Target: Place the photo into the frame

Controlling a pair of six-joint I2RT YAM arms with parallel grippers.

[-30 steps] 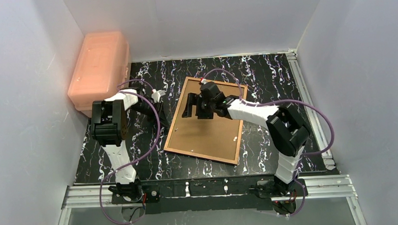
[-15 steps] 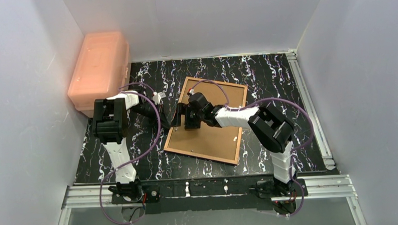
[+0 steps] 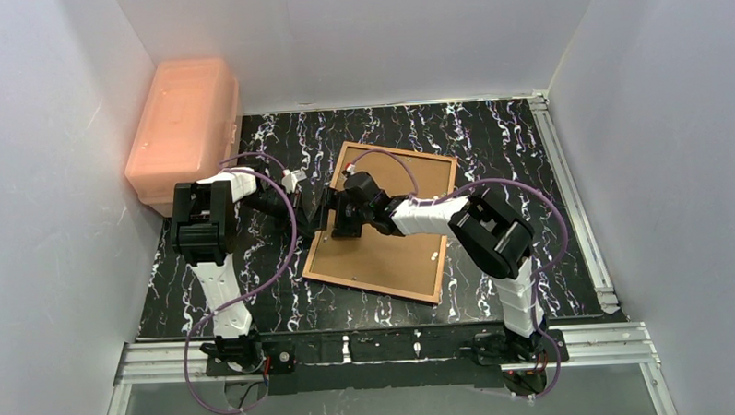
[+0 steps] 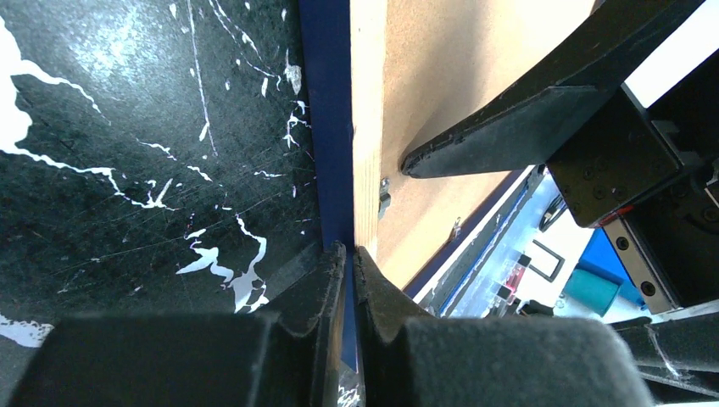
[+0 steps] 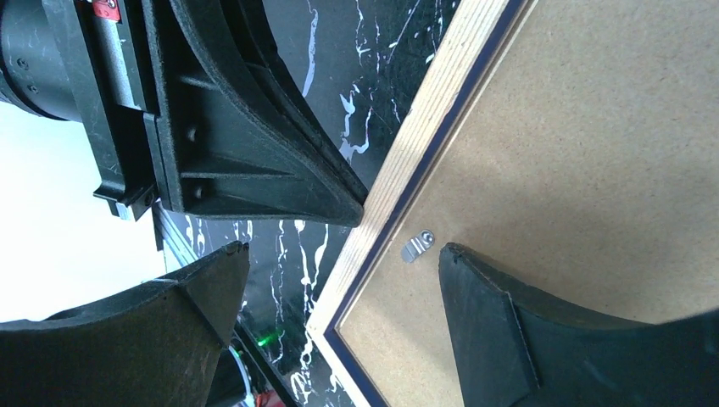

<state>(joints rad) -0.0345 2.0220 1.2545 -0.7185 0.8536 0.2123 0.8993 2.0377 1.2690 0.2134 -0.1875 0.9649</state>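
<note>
Swung the right gripper (image 5: 343, 248) leftward over the past second, from above the upper middle of the backing board (image 3: 393, 253) to the left edge of the frame (image 5: 426, 119), folding the right elbow in toward the centre as well. Drew the left gripper (image 4: 349, 252) nearly shut over the same stretch, without shifting the frame. Now holds the right gripper spread wide with nothing in it: one finger (image 5: 517, 331) low over the backing board just beside a small metal clip (image 5: 418, 246), the other finger (image 5: 161, 331) out past the frame's rim above the table (image 3: 509, 147). Has the left gripper pinched down to a thin slit at that same left rim, tips against the light wood edge and a sliver of the navy border showing in the slit, but closed on nothing, only resting against the rim itself. Brings the two grippers just beside each other, not touching. Leaves the frame lying flat and face down near the middle of the table, brown backing up, turned a little so that its long sides lean rightward toward the far end. Has, at the far left corner, a pale orange lidded box (image 3: 183, 112), well apart from the frame.
</note>
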